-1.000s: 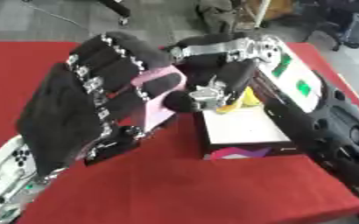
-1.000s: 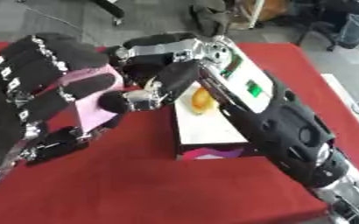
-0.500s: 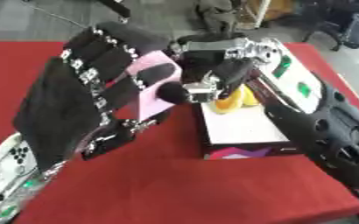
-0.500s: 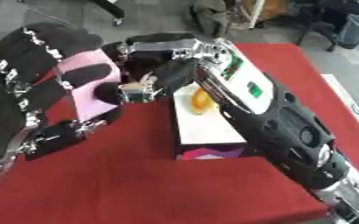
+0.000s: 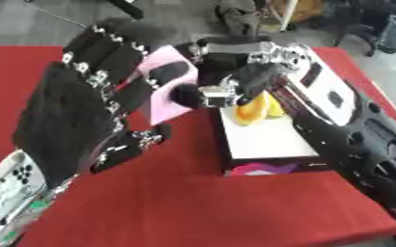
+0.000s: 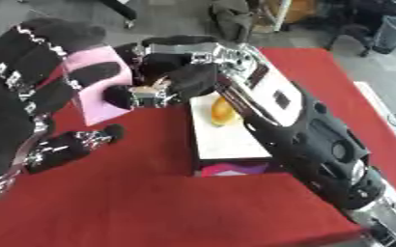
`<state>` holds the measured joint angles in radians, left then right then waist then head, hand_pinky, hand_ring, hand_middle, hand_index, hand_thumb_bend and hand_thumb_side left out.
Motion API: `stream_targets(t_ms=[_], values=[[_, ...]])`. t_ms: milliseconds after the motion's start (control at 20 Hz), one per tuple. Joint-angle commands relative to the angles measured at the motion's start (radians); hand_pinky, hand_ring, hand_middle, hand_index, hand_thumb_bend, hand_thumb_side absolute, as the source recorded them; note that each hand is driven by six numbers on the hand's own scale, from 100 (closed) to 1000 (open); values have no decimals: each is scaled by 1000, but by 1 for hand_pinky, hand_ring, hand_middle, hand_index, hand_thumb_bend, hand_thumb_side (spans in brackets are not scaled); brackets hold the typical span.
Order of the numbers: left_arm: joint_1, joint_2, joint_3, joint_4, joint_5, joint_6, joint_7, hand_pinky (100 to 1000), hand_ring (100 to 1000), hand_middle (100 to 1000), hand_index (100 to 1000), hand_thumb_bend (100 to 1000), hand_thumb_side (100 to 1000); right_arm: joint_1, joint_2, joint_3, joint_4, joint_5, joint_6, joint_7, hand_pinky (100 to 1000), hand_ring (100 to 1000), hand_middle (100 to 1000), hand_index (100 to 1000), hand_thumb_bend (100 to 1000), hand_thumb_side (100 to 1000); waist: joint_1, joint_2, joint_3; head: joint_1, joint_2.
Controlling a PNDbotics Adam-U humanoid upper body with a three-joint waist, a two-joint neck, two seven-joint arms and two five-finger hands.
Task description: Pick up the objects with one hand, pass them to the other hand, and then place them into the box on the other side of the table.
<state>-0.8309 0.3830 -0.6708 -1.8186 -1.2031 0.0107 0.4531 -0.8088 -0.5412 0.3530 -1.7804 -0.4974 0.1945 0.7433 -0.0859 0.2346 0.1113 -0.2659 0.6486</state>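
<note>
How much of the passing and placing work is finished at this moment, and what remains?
Done: a yellow-orange rounded object already lies in the white open box. In hand: the right hand holds a pink cube-shaped block, and the left hand is letting go of it. Left: complete the handover, then place the pink block into the box.

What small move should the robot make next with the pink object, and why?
Probably the right hand should keep its grip on the pink object while the left hand finishes opening and draws away. Both hands meet at it, left fingers opening from it, beside the box holding a yellow-orange item.
</note>
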Motion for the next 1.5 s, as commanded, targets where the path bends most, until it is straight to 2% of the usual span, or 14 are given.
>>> stream_targets(t_ms=[50,300,700,900,1100,1250,1500], values=[[14,38,42,10,-10,41,4,763,790,777,906,1000,100,-18,-28,-35,-23,-26,-6,-8,996,950,187,588,100,414,6,-23,-1,-4,-9],[37,69,78,-15,13,88,52,763,791,780,920,1000,126,-13,-34,-45,-17,-25,-2,-29,997,951,186,588,100,414,8,-24,0,-12,-6],[67,109,105,-26,54,121,96,759,787,780,921,1000,158,-3,-39,-56,-9,-27,9,-49,999,954,183,587,100,416,10,-24,0,-20,-5],[98,138,124,-21,78,147,110,749,775,778,912,1000,133,8,-51,-74,-3,-32,15,-72,1000,955,182,588,100,417,10,-22,-1,-23,-6],[145,182,155,-10,140,200,145,740,762,778,884,881,109,38,-91,-116,10,-36,8,-118,1000,957,189,597,100,415,10,-21,-4,-25,-6],[190,211,188,-8,179,240,178,729,745,768,843,781,151,74,-128,-162,29,-40,1,-158,1000,970,211,622,100,415,10,-19,-6,-26,-8],[266,239,238,-21,228,294,245,713,732,759,830,741,171,136,-186,-235,74,-28,-20,-181,1000,980,227,641,100,395,10,-17,-6,-26,-11]])
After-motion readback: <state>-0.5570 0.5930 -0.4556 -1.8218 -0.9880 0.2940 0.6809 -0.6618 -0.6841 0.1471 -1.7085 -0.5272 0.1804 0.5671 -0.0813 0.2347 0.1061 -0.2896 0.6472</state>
